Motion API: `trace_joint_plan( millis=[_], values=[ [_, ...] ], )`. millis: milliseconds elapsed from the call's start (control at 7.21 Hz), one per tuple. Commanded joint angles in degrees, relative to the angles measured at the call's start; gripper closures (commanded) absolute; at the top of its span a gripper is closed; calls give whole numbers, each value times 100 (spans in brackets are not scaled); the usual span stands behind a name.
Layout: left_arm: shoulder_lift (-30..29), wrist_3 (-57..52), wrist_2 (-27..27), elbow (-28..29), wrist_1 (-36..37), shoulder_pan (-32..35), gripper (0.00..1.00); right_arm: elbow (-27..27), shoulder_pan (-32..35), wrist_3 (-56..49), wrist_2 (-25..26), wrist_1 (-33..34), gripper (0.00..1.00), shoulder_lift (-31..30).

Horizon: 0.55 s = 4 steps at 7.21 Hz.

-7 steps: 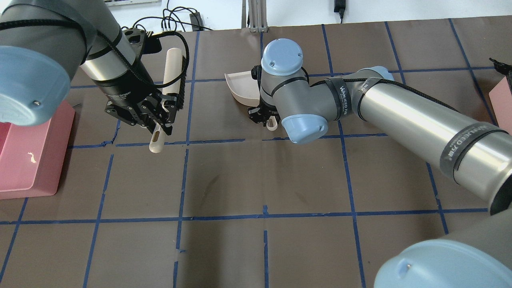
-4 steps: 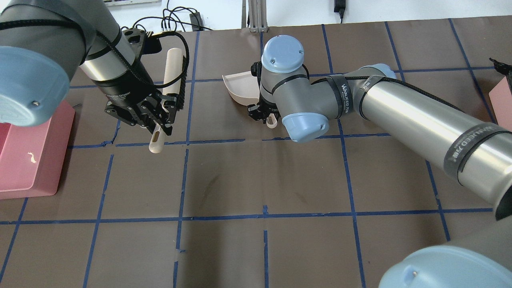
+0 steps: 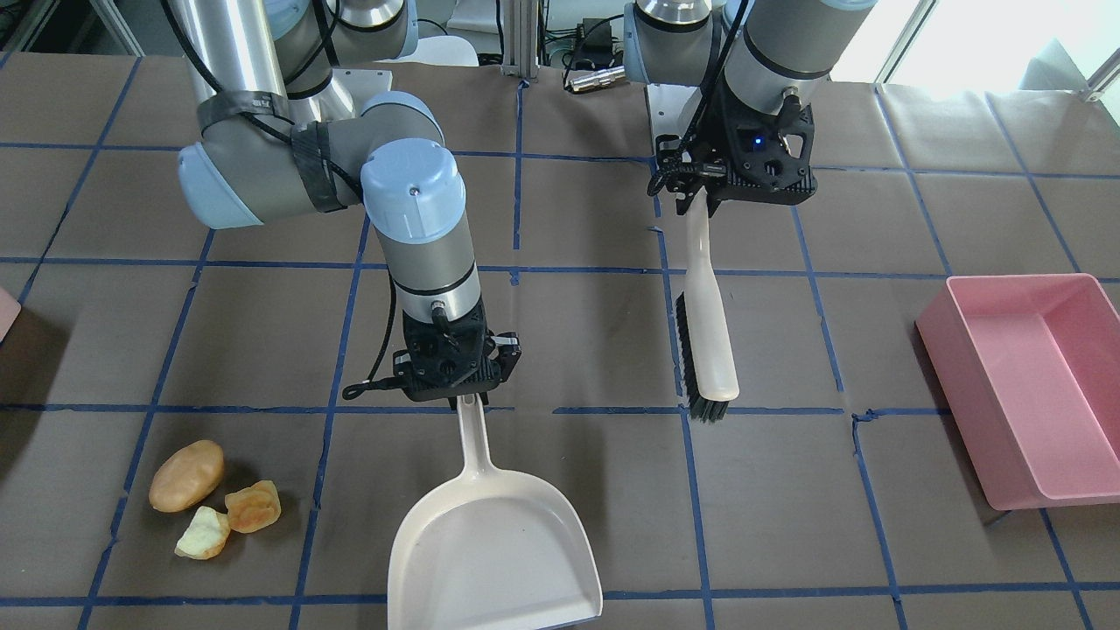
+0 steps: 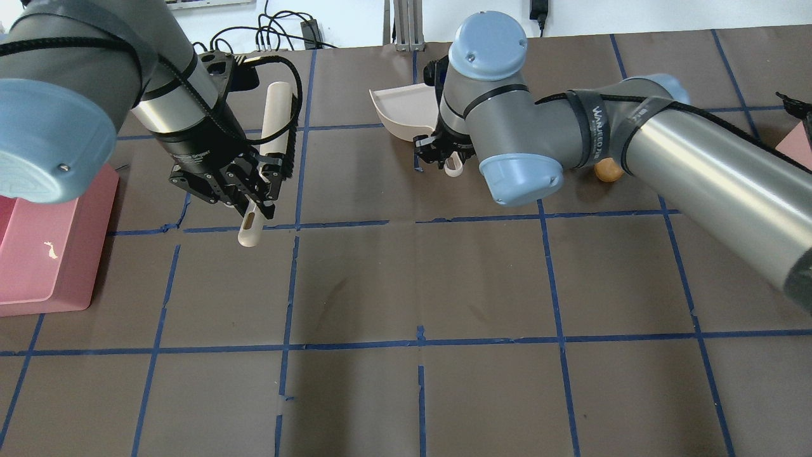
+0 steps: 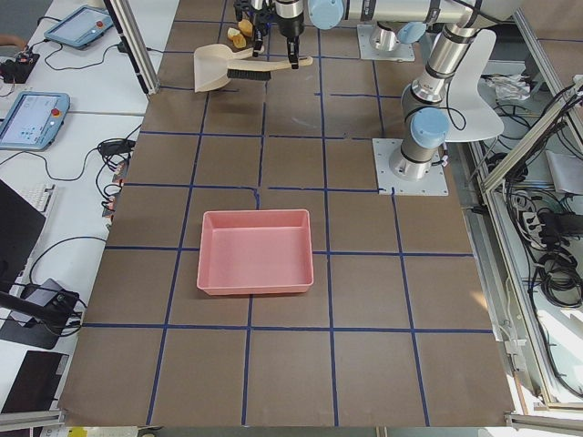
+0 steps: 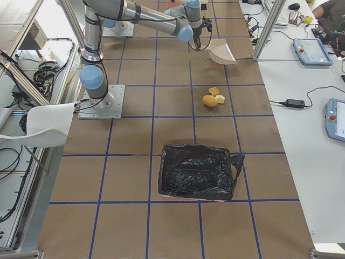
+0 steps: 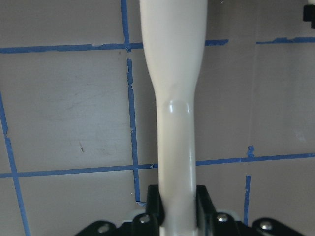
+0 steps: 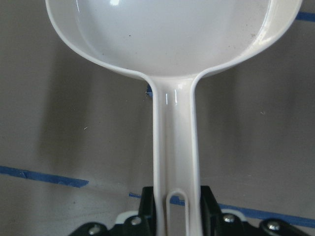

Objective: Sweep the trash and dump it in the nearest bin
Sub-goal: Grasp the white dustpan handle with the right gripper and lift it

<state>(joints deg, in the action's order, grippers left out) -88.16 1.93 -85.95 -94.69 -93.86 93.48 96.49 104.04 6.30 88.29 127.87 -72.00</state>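
Note:
The trash lies together on the brown table: a tan potato-shaped lump (image 3: 185, 475), an orange-brown chunk (image 3: 254, 506) and a pale yellow-green chunk (image 3: 203, 534). My right gripper (image 3: 459, 394) is shut on the handle of a cream dustpan (image 3: 494, 547), whose empty pan sits one grid square to the side of the trash. In the overhead view only the potato's edge (image 4: 608, 170) shows behind my right arm. My left gripper (image 3: 696, 197) is shut on the handle of a cream brush (image 3: 707, 324) with black bristles, held apart from the dustpan.
A pink bin (image 3: 1032, 385) stands on my left side of the table. A bin lined with a black bag (image 6: 197, 171) stands on my right side, beyond the trash. Blue tape lines grid the table.
My right arm has carried the dustpan to the right and farther from me in the overhead view, which uncovers the potato's edge. My left arm and the brush have barely moved.

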Motion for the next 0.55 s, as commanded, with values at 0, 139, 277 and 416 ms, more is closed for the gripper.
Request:
trace_joint_plan(
  millis=[0, 139, 277, 416],
  values=[
    [-87, 97, 26, -14, -1, 12, 100, 1, -670, -731, -13, -680, 66, -681],
    [-96, 98, 26, -41, -10, 21, 100, 1, -1022, -1058, -22, -980, 67, -989],
    [-113, 98, 26, -58, -10, 21, 100, 10, -1339, -1444, -5, -1331, 67, -1305],
    [-157, 98, 26, -50, -10, 47, 100, 36, -1647, -1900, 21, -1857, 67, -1613]
  ],
)
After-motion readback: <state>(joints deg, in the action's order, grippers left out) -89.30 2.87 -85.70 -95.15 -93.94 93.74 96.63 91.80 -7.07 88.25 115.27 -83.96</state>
